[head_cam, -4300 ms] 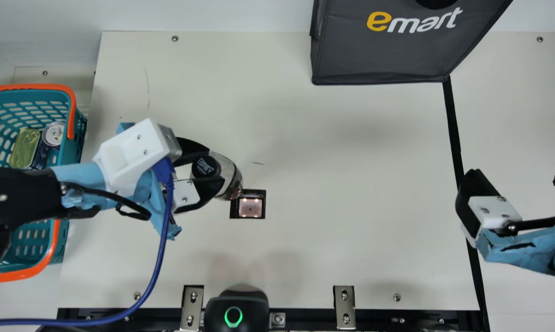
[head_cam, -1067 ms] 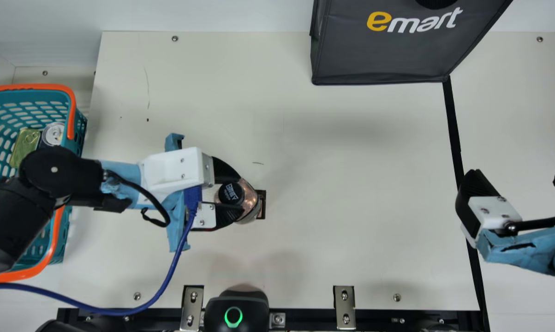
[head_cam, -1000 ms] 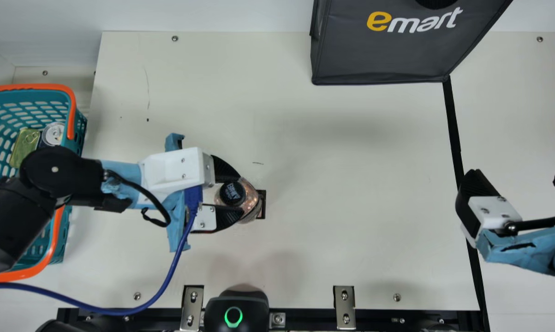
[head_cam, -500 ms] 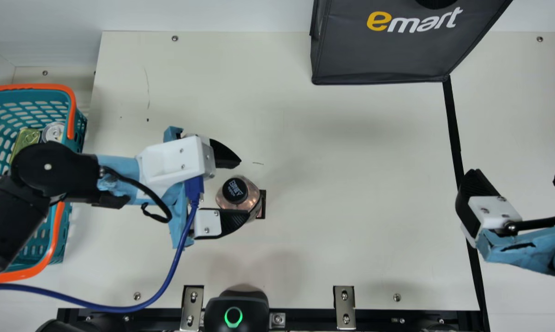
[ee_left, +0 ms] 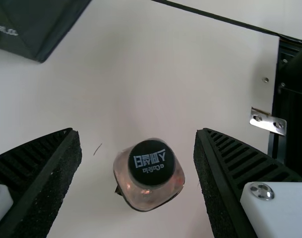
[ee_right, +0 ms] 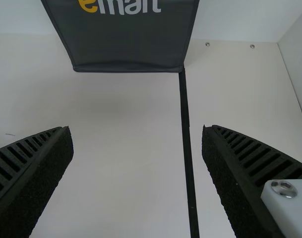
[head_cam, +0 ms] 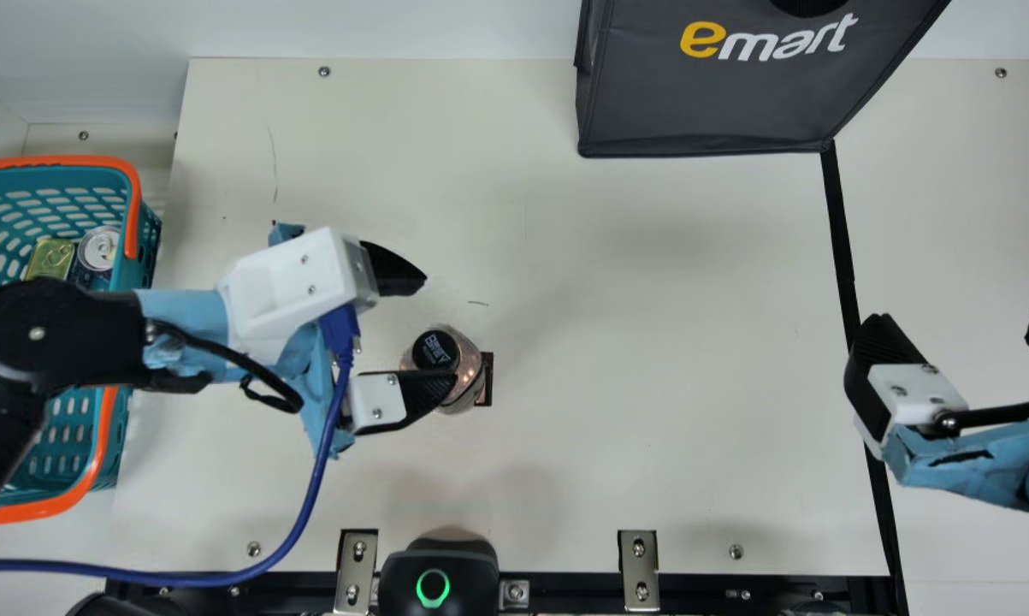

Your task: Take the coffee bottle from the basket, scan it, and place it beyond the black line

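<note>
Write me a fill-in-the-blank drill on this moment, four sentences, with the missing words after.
The cap on the clear, squarish bottle is ____.
The left hand is ____, not gripping it.
The teal plastic basket stands on the robot's ____ side.
The ring on the black device glows ____.

Missing words: black; open; left; green.

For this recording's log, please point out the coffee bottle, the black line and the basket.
Coffee bottle [ee_left: 151, 162]: left wrist view, on its dark cap.
Black line [head_cam: 841, 239]: main view, on its stretch below the bag [head_cam: 702, 103].
Basket [head_cam: 61, 177]: main view, on its teal wall.
</note>
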`<state>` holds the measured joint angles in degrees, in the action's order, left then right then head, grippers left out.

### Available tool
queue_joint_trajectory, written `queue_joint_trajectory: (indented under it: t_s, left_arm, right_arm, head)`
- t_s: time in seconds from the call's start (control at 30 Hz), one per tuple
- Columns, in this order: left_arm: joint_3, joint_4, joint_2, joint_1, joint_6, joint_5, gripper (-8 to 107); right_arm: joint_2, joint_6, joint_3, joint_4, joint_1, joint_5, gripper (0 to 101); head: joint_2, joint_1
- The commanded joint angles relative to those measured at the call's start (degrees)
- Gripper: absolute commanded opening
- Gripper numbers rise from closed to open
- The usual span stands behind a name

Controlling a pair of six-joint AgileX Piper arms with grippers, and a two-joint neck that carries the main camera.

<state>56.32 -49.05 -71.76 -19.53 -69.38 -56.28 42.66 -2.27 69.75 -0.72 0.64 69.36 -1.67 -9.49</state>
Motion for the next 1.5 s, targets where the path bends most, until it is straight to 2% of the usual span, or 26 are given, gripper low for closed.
queue_joint_trajectory:
  t_s: [0.0, 0.87, 1.47]
  left_arm:
    - [0.00, 0.72, 0.91, 0.04, 3.11, 1.02, 90]
    - [-5.37, 14.97, 13.33, 0.64, 24.26, 12.22, 90]
    - [-6.83, 23.78, 16.66, -7.36, 36.52, 16.37, 90]
  right_arm:
    - [0.00, 0.00, 0.00, 0.00, 0.00, 0.00, 91]
    - [0.00, 0.00, 0.00, 0.00, 0.00, 0.00, 91]
    - [0.00, 0.00, 0.00, -0.06, 0.00, 0.00, 91]
  head:
    - [0.09, 1.57]
    - [0.09, 1.57]
    - [0.09, 1.57]
